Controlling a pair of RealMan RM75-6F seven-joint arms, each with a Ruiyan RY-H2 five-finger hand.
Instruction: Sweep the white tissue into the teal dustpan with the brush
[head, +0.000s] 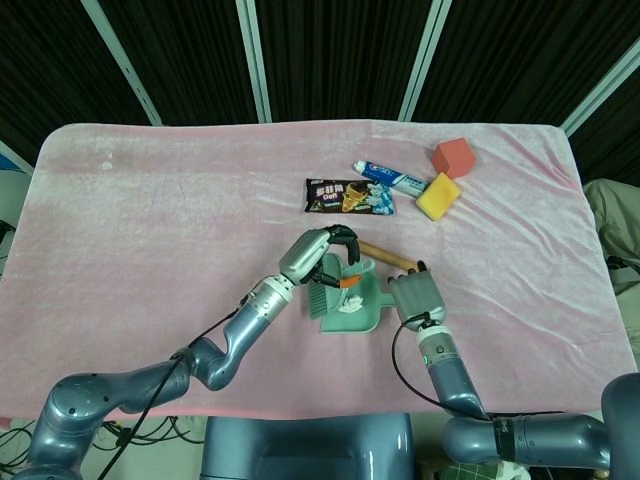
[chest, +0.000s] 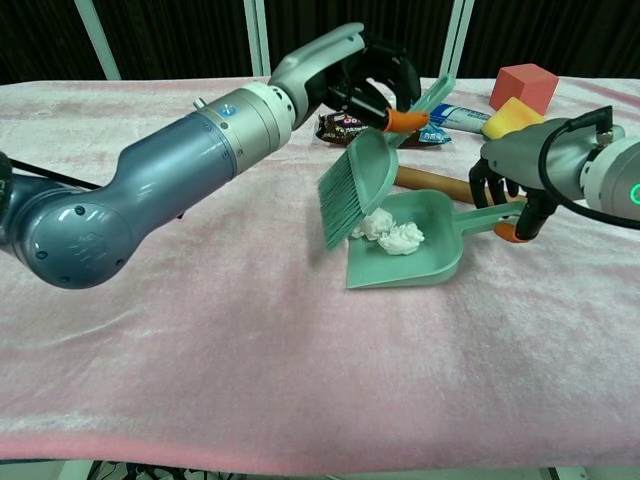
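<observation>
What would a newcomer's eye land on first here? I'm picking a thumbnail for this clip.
Probably the crumpled white tissue lying inside the teal plastic dustpan at mid-table, with the teal brush tilted over it in the left hand. Next, the right hand gripping the dustpan's handle, and behind it the red foam cube and yellow sponge block on the pink cloth.

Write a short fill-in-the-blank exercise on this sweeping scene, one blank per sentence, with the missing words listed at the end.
1. The white tissue lies inside the teal ____.
2. The left hand holds the ____ by its handle.
3. The right hand grips the handle of the dustpan, which rests on the ____ cloth.
4. The yellow sponge lies beside a ____ cube.

Missing words: dustpan; brush; pink; red
</observation>
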